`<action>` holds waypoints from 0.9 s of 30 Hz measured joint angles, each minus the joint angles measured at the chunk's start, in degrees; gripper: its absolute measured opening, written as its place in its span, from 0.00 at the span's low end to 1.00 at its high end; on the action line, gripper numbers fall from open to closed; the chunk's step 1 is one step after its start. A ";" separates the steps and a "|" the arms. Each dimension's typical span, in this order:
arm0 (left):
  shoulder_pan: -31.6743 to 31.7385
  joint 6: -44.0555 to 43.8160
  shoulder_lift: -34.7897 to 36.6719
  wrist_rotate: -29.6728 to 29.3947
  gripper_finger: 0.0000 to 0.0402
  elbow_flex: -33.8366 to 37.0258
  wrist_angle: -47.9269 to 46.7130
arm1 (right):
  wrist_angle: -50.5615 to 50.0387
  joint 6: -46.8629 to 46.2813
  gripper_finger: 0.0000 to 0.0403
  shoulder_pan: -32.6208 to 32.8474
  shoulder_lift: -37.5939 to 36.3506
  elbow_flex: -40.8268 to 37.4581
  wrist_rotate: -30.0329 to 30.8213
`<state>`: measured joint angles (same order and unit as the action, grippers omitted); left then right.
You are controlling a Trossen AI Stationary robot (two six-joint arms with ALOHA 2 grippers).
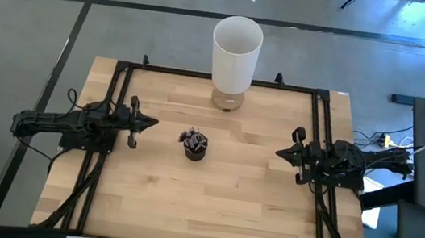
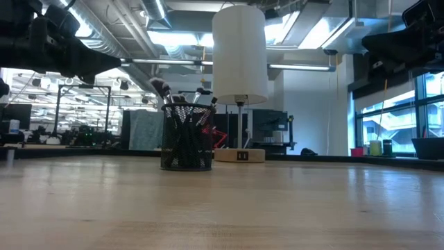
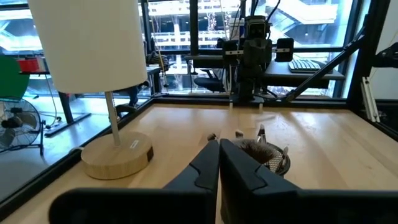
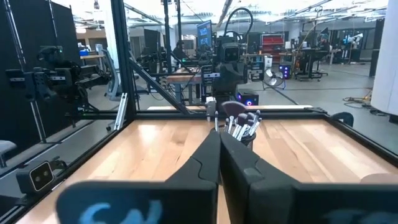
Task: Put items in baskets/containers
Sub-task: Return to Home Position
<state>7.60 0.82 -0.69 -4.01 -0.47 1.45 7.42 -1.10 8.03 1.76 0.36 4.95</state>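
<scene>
A small dark mesh cup point(image 1: 195, 147) stands upright on its base in the middle of the table, also plain in the low view point(image 2: 186, 144). Several dark-handled makeup brushes point(image 2: 182, 104) stick up out of it, bristle tips upward; they show too in the right wrist view point(image 4: 241, 122). My left gripper point(image 1: 149, 123) hovers shut at the table's left side, pointing toward the cup point(image 3: 268, 155). My right gripper point(image 1: 281, 153) hovers shut at the table's right side, also pointing at the cup. Neither touches anything.
A lamp with a tall white cylinder shade point(image 1: 235, 53) on a round wooden base point(image 3: 118, 155) stands at the table's far edge. A black frame point(image 1: 125, 72) runs along the table's left, right and far sides. Bare wood lies between cup and near edge.
</scene>
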 joint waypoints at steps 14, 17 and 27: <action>0.00 -0.02 0.00 0.00 0.03 0.00 0.00 | 0.00 0.00 0.03 0.00 0.00 0.00 -0.02; 0.00 -0.02 0.00 0.00 0.03 0.00 0.00 | 0.00 -0.05 0.03 0.00 0.00 0.00 -0.02; 0.00 -0.02 0.00 0.00 0.03 0.00 0.00 | -0.02 -0.08 0.03 0.00 0.00 0.00 -0.02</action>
<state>7.60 0.80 -0.69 -4.01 -0.47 1.45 7.40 -1.18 8.03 1.76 0.36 4.93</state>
